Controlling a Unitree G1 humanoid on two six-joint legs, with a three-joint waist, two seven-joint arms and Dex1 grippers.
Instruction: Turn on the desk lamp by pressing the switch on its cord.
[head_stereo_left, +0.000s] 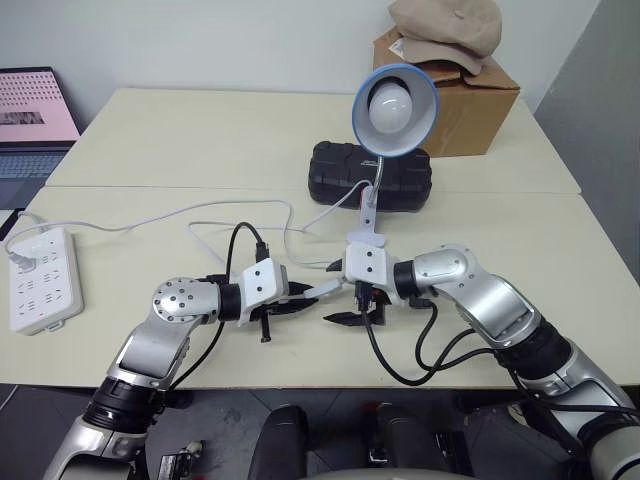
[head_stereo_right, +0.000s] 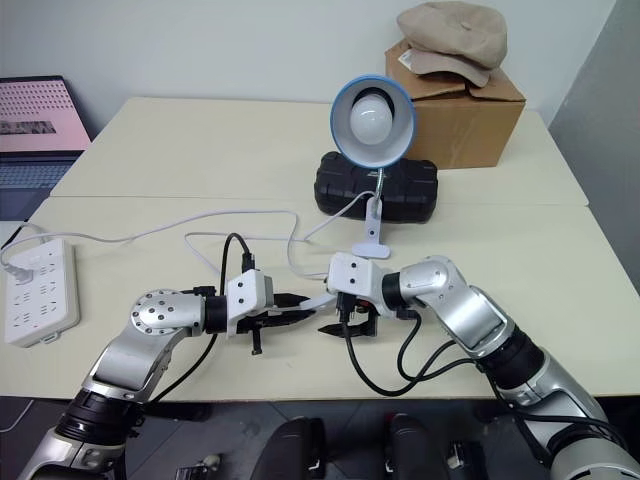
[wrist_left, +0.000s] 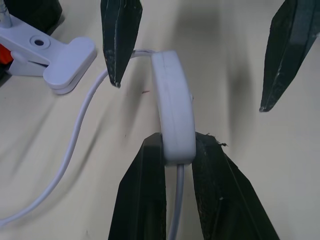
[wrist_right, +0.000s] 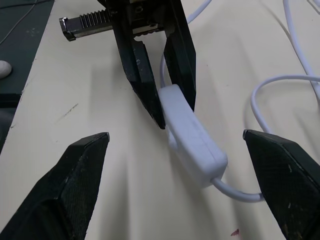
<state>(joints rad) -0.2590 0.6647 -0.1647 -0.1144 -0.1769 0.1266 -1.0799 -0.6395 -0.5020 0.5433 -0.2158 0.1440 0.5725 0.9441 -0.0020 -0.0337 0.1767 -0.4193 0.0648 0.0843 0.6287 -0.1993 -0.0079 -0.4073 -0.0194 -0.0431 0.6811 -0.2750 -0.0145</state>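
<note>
The desk lamp (head_stereo_left: 395, 105) stands on its white clip base (head_stereo_left: 365, 228) at mid table, its blue-rimmed shade facing me. Its thin white cord (head_stereo_left: 200, 215) loops across the table to the switch (wrist_left: 175, 115), a slim white oblong. My left gripper (wrist_left: 178, 142) is shut on one end of the switch and holds it just above the table. My right gripper (wrist_right: 175, 134) faces it from the other side, open wide, with one finger on each side of the switch's free end (wrist_right: 197, 140) and neither touching it. In the left eye view the two grippers meet near the table's front edge (head_stereo_left: 325, 300).
A white power strip (head_stereo_left: 42, 280) lies at the left edge with the cord plugged in. A black case (head_stereo_left: 370, 172) sits behind the lamp. A cardboard box (head_stereo_left: 480, 100) with a cap (head_stereo_left: 445, 28) on it stands at back right. A laptop (head_stereo_left: 30, 115) is at far left.
</note>
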